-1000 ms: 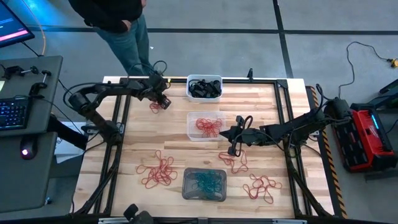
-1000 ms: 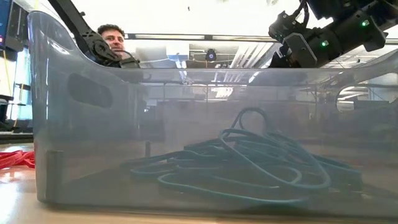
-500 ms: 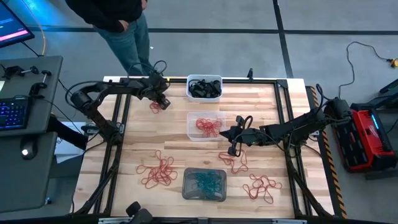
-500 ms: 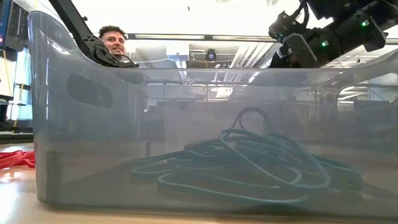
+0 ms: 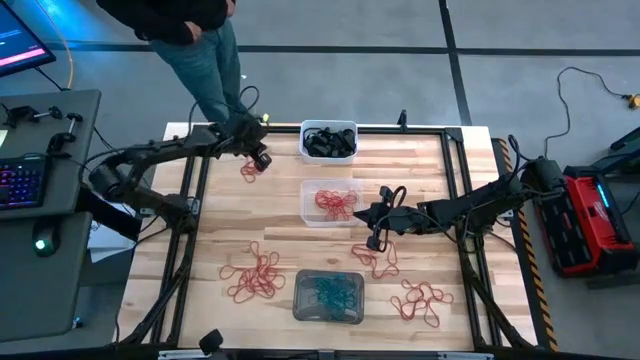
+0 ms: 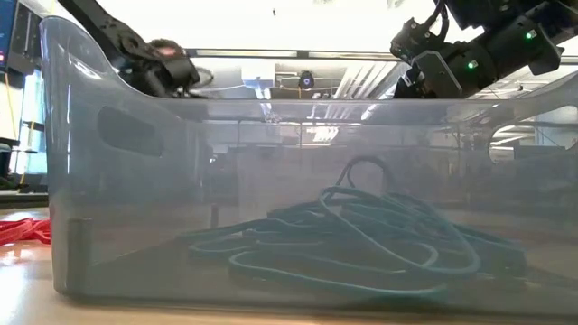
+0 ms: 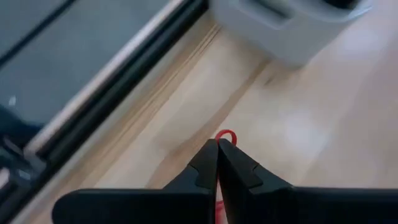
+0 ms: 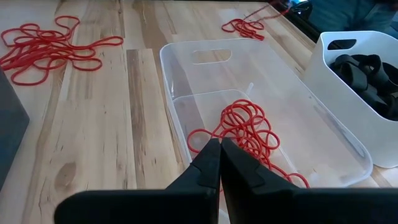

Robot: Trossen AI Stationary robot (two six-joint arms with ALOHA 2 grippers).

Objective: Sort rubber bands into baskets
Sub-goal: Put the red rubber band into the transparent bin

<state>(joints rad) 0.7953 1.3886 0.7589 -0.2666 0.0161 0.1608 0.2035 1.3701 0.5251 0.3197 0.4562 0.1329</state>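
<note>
My left gripper (image 5: 259, 158) is at the table's far left, shut on a red rubber band from a small red pile (image 5: 250, 171). My right gripper (image 5: 376, 241) is shut with nothing in it. It hangs by the near right corner of the clear basket (image 5: 310, 212), above loose red bands (image 5: 376, 260). The clear basket holds red bands (image 8: 245, 127). The white basket (image 5: 328, 128) at the far edge holds black bands. The grey basket (image 5: 300, 305) near the front holds teal bands (image 6: 361, 235). My left gripper pinches one red band between its two fingertips; a short bend of the loop (image 7: 226, 134) pokes out past the tips. The fingers slant down at it from above. A red strand (image 8: 264, 11) runs up from the pile on the table toward the gripper.
Two more loose red heaps lie on the wood, one at the near left (image 5: 252, 278) and one at the near right (image 5: 422, 300). A black frame rail (image 5: 195, 190) runs along the table's left side. A person (image 5: 195, 40) stands beyond the far edge.
My left arm's elbow has swung out toward the table's left and dropped lower. Its gripper has stayed over the small red pile at the far left, shifting slightly toward the far edge. My right arm has kept still.
</note>
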